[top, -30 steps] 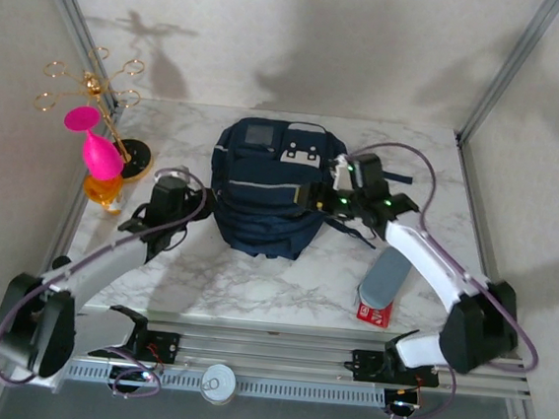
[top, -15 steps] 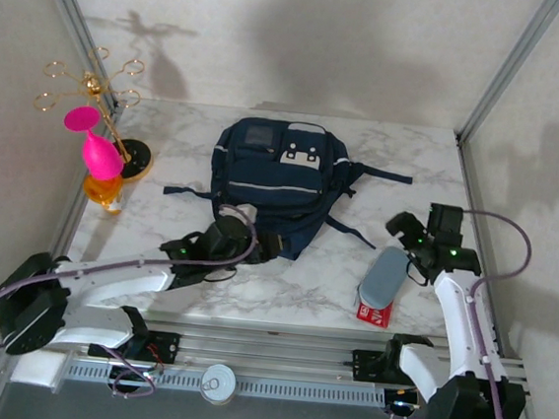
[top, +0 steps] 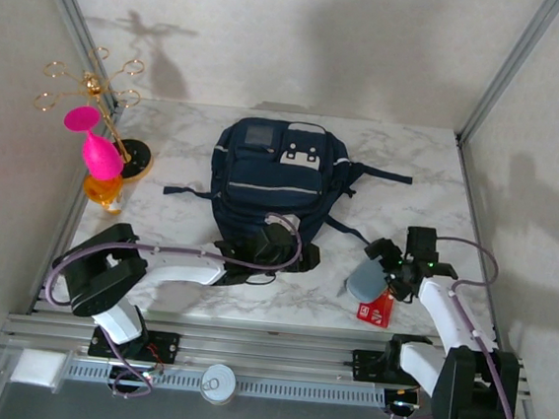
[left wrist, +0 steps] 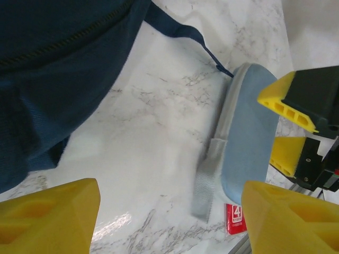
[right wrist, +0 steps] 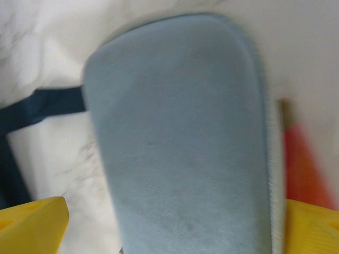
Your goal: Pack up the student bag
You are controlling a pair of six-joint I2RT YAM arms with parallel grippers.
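The student bag [top: 268,179], a navy backpack with pale patches near its top, lies flat in the middle of the table; its dark fabric also shows in the left wrist view [left wrist: 53,79]. My left gripper [top: 302,258] hovers low at the bag's near right corner, open, with bare marble between its fingers [left wrist: 169,222]. A blue-grey pouch [top: 364,277] lies to the right. My right gripper [top: 381,264] stands open astride that pouch [right wrist: 180,143], one yellow fingertip [right wrist: 32,225] on each side with a small gap. From the left wrist, the pouch [left wrist: 249,137] shows between those yellow fingers [left wrist: 288,100].
A red card [top: 377,309] lies under the pouch's near end, close to the table's front edge. A bag strap [top: 352,231] trails toward the pouch. At the far left stand a gold wire rack [top: 94,83], a pink funnel-like piece [top: 97,147] and an amber jar [top: 103,193].
My left arm has swung right along the bag's front edge and opened wider. My right arm left the bag's right side, came down over the pouch and opened fully; the pouch shifted slightly left.
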